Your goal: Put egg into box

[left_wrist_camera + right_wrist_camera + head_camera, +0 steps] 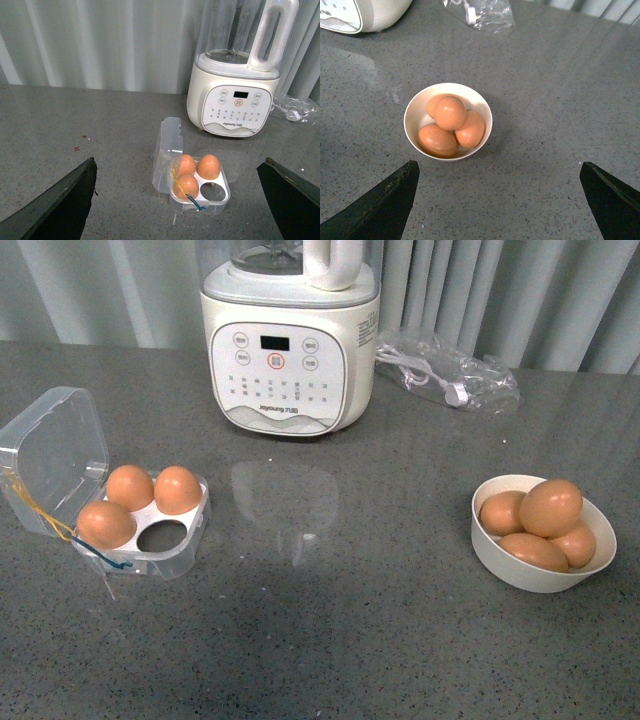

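Observation:
The clear box (185, 550) stands at the left of the table, lid (52, 455) open. Three of its four cups hold orange-brown eggs; the near right cup (162, 535) is empty. It also shows in the left wrist view (216, 202). A round white bowl (510, 565) at the right holds several eggs, the top egg (550, 507) resting on the others; the bowl (412, 112) and that egg (450, 112) also show in the right wrist view. My left gripper (182, 200) is open, high above the box. My right gripper (502, 200) is open, high above the table beside the bowl. Neither arm shows in the front view.
A white blender (290, 335) stands at the back middle. A clear plastic bag with a white cable (450, 375) lies to its right. Grey curtains hang behind the table. The table top (340, 640) is grey speckled stone.

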`<action>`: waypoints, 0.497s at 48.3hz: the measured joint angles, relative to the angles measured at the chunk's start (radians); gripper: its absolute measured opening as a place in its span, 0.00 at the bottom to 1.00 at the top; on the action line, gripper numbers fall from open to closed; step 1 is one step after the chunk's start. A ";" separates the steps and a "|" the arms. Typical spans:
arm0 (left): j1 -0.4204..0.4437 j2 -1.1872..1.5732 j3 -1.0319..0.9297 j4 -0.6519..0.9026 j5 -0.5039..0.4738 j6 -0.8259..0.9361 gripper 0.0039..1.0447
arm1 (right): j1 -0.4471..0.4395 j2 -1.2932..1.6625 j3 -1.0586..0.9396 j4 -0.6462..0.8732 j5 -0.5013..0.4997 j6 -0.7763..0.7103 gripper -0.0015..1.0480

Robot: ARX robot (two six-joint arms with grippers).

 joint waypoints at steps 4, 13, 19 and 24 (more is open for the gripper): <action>0.000 0.000 0.000 0.000 0.000 0.000 0.94 | -0.013 0.150 0.105 -0.030 -0.047 0.011 0.93; 0.000 0.000 0.000 0.000 0.000 0.000 0.94 | -0.031 0.391 0.266 -0.075 -0.095 0.011 0.93; 0.000 0.000 0.000 0.000 0.000 0.000 0.94 | -0.031 0.522 0.343 -0.092 -0.124 0.003 0.93; 0.000 0.000 0.000 0.000 0.000 0.000 0.94 | -0.030 0.598 0.381 -0.093 -0.134 -0.005 0.93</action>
